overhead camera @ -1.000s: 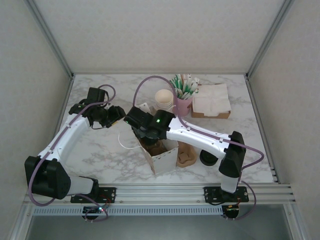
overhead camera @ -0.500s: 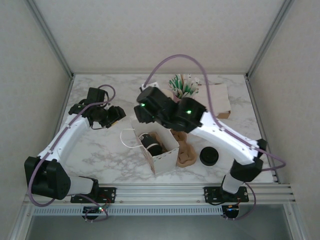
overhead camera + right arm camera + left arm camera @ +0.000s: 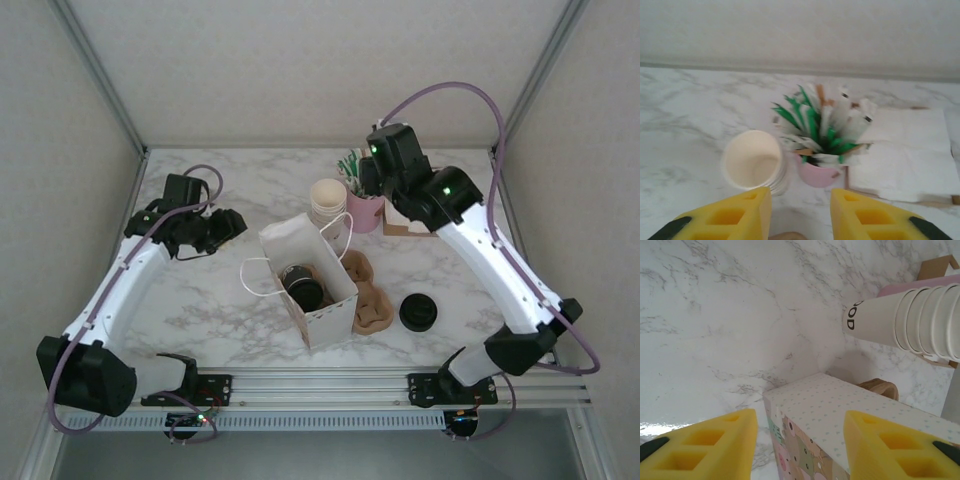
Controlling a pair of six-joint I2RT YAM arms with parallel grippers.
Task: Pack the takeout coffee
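- Inside the open paper bag at mid-surface, the takeout coffee sat with its black lid showing in the top view. Nothing was touching it. Couldn't tell if it stood upright or leaned.
- Your left end effector hung just left of the bag's back corner, fingers spread with nothing between them. Its wrist view had the bag's dotted side below the gap, with no contact visible.
- Your right end effector was at the back of the surface, above the pink cup of straws and the stack of paper cups, well apart from the bag. Jaws stood apart and empty.
- Napkins lay just right of the pink cup.
- Brown cup carrier sat just beside the bag's right side, and the black lid stack was near it, further right.
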